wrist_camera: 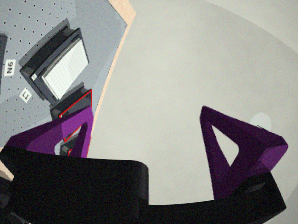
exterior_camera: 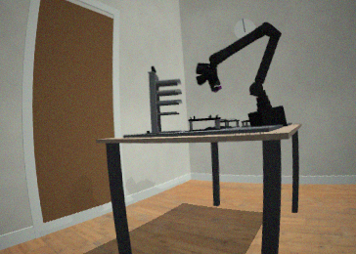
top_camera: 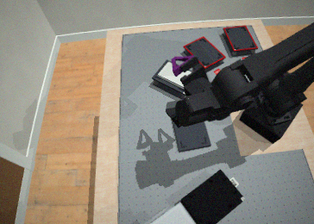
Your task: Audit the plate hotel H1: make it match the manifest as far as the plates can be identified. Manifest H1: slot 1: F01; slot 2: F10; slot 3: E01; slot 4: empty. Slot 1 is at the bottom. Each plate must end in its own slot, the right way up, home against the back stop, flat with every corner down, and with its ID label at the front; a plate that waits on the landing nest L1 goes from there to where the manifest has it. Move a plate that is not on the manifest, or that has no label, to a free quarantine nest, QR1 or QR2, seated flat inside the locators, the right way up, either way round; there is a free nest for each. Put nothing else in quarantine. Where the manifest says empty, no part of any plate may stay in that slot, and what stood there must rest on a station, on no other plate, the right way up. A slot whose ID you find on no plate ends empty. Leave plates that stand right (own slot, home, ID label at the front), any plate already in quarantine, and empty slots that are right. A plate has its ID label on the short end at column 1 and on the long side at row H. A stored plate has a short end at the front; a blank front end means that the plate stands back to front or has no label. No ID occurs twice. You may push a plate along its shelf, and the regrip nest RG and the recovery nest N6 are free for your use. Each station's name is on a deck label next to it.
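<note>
The plate (top_camera: 169, 74) waiting on its nest, white top in a dark frame, sits mid-deck just below my gripper (top_camera: 183, 64). I judge it light, rigid and slick-sided, best taken across its long sides. My purple fingers stand wide apart, holding nothing. The hotel (exterior_camera: 155, 104) rises at the bench (exterior_camera: 205, 137) end; wood floor and grey walls lie beyond.
</note>
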Robot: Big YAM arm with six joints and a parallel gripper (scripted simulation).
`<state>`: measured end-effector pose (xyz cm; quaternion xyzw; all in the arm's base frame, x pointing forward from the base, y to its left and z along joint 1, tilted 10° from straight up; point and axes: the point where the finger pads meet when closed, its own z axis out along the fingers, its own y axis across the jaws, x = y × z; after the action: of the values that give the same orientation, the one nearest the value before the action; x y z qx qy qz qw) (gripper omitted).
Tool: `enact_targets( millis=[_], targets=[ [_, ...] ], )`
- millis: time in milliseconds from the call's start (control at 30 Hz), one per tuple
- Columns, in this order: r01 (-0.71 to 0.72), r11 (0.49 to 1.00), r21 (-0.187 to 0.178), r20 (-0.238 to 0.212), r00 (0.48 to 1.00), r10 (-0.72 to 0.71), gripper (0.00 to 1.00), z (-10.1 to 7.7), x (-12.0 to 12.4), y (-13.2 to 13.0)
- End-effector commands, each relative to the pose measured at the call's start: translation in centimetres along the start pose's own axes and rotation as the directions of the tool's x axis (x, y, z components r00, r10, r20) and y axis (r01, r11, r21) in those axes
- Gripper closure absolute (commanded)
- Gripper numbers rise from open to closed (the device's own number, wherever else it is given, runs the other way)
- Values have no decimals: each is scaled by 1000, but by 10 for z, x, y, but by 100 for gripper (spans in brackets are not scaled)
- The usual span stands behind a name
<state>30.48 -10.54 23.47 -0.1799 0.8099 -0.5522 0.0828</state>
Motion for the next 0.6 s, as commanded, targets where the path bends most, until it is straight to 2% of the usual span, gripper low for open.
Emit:
enact_targets(
  millis=[0, 533, 567],
  targets=[
    [-8, 1000, 2, 2, 1000, 8, 0, -1, -1, -3],
    [-8, 1000, 2, 2, 1000, 8, 0, -1, -1, -3],
    [-79, 997, -15, 11, 997, 79, 100, -3, -9, -25]
  ],
)
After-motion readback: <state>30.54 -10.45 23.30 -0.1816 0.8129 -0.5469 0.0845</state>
